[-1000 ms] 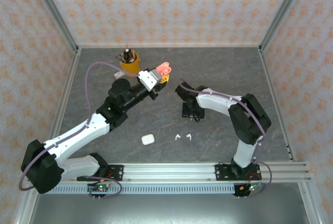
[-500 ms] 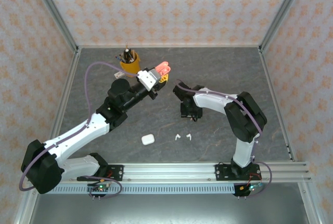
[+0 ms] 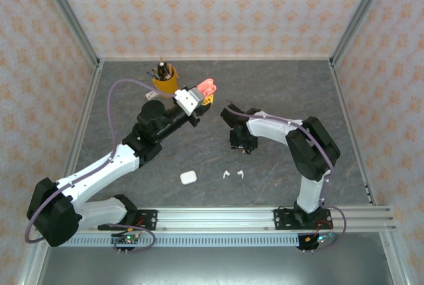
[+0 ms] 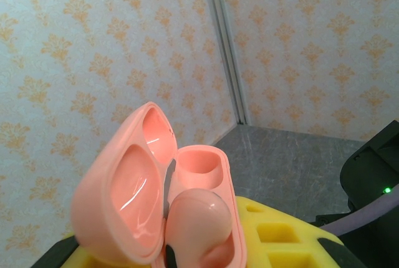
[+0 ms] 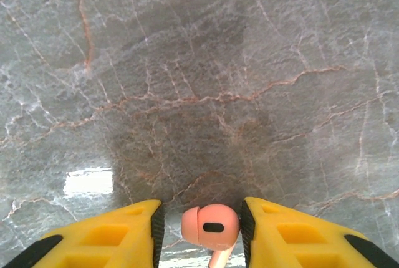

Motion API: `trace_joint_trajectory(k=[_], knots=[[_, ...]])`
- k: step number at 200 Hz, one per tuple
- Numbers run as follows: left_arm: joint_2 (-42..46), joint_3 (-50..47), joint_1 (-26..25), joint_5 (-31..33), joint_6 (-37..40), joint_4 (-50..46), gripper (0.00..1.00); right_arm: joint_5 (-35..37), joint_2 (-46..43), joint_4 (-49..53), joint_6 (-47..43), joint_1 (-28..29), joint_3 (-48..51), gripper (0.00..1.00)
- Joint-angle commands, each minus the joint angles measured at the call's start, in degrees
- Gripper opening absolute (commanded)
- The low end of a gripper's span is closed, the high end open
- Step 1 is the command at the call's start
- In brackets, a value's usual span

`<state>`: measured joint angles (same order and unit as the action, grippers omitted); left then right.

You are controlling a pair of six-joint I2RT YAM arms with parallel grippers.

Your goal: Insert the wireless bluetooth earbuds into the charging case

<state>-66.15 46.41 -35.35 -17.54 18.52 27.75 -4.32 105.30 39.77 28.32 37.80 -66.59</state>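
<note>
Right gripper (image 5: 199, 219) nudged frame-left, closing on pink earbud (image 5: 211, 225); left gripper (image 3: 199, 97) grips open case (image 4: 134, 199); shallow pinch could let it twist and miss socket.

Both arms were made of smooth white link shells joined by bulky black joint housings. A thin lilac cable (image 3: 111, 106) looped free beside the left arm (image 3: 99, 172); a like cable (image 3: 278, 120) lay along the white forearm of the right arm (image 3: 301, 146). The left gripper (image 3: 206, 95) had a white block behind it. The right gripper (image 5: 201, 221) had yellow plastic fingers (image 5: 299, 237) moulded with rectangular recesses and faced with black inner pads. Black bases were bolted to a silver rail (image 3: 218, 217) at the near edge of the surface (image 3: 265, 86), with small green circuit boards (image 3: 128, 237) beneath.
</note>
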Motion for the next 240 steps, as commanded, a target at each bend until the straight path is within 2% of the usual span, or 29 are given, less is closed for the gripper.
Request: trace_joint_trajectory(k=[1,131,240], knots=[[-0.12,-0.14,0.37,-0.39,-0.81,2.65,0.00,3.10,0.00,-0.76,0.18,-1.50,1.20,0.38],[-0.55,0.36,0.37,-0.81,-1.60,2.68,0.00,2.65,-2.61,-1.12,-1.02,-1.59,2.59,0.28],[0.06,0.86,0.37,-1.52,-2.21,2.26,0.00,3.06,-14.50,-4.06,-2.52,-1.59,4.73,0.27]])
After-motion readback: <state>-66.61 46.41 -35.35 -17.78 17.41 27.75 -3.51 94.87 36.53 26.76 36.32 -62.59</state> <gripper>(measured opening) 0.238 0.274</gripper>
